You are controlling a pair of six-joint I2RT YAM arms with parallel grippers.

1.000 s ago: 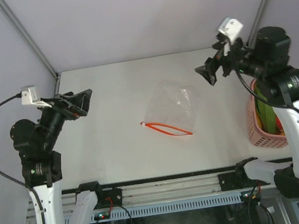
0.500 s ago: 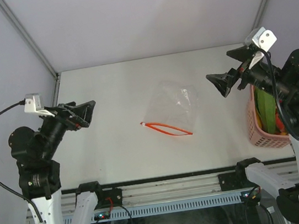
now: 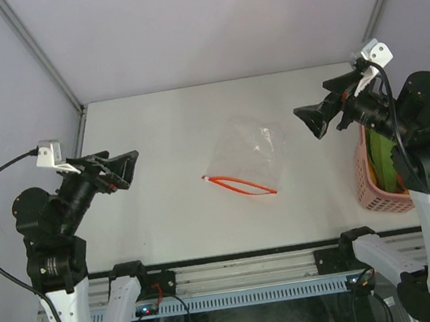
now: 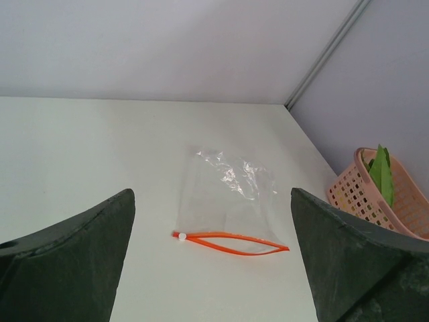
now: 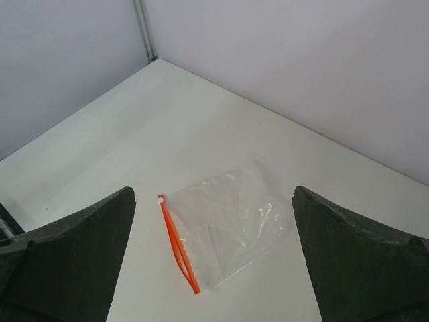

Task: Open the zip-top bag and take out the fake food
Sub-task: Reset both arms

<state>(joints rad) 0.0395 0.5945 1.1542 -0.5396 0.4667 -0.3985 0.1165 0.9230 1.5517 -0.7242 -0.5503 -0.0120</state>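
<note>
A: Holding anything?
B: No; the left gripper [image 3: 121, 163], at the left of the frame, stands spread; the right gripper [image 3: 315, 119], upper right, likewise.
A: And the bag [image 3: 251, 158]?
B: Flat at centre, its zip strip [image 3: 238, 185] parted; green toy food [image 3: 380, 156] sits in the pink basket [image 3: 381, 200], far right.

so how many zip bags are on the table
1. The zip-top bag lies near the middle of the table, its orange zip strip toward the near edge. No other shows.
</note>
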